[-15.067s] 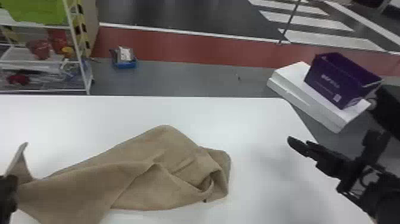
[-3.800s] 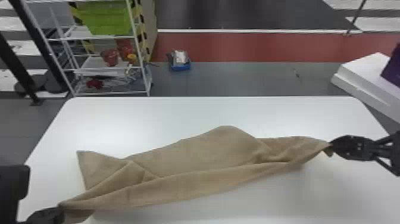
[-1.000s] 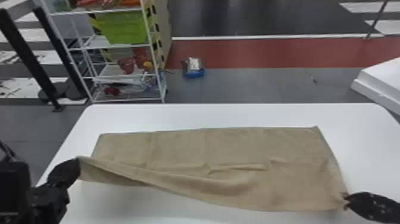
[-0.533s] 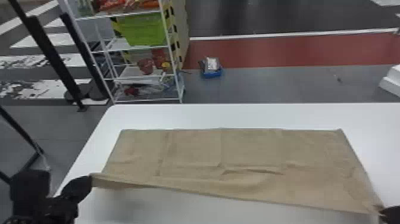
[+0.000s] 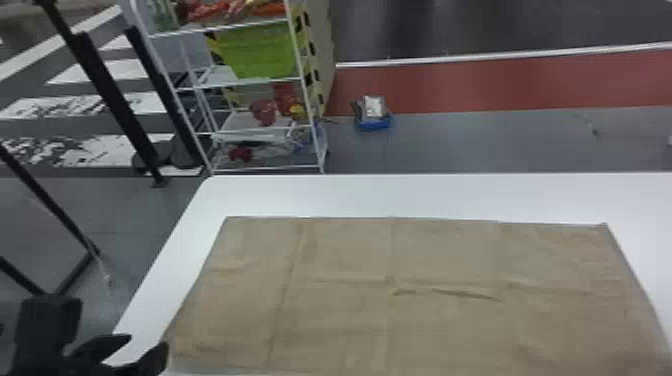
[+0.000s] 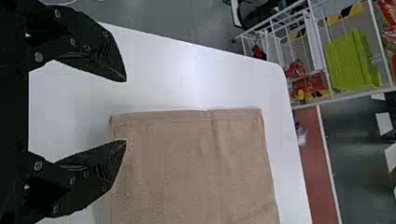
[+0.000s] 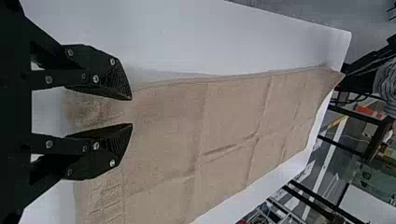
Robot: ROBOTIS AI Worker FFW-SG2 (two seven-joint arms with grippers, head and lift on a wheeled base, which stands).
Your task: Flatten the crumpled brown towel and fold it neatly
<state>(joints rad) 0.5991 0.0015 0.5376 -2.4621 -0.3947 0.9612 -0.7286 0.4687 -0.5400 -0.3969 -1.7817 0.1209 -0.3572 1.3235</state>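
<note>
The brown towel (image 5: 400, 260) lies spread nearly flat on the white table (image 5: 450, 195), with a few creases near its middle. At the towel's near left corner my left gripper (image 5: 145, 345) stands open. In the left wrist view the same gripper (image 6: 126, 111) has parted fingers beside a corner of the towel (image 6: 187, 163), holding nothing. The right wrist view has my right gripper (image 7: 132, 112) open, its two fingers apart over the near right part of the towel (image 7: 229, 126); cloth is visible between them.
Past the table's far left edge stands a white wire shelf (image 5: 250, 80) with a green bin (image 5: 260, 50). A blue tray (image 5: 372, 120) sits on the floor behind the table. Black posts (image 5: 110, 100) rise at the left.
The near edge of the towel, earlier raised at the left, has come down flat. Both grippers have opened and let go of its corners. The head view has swung left.
</note>
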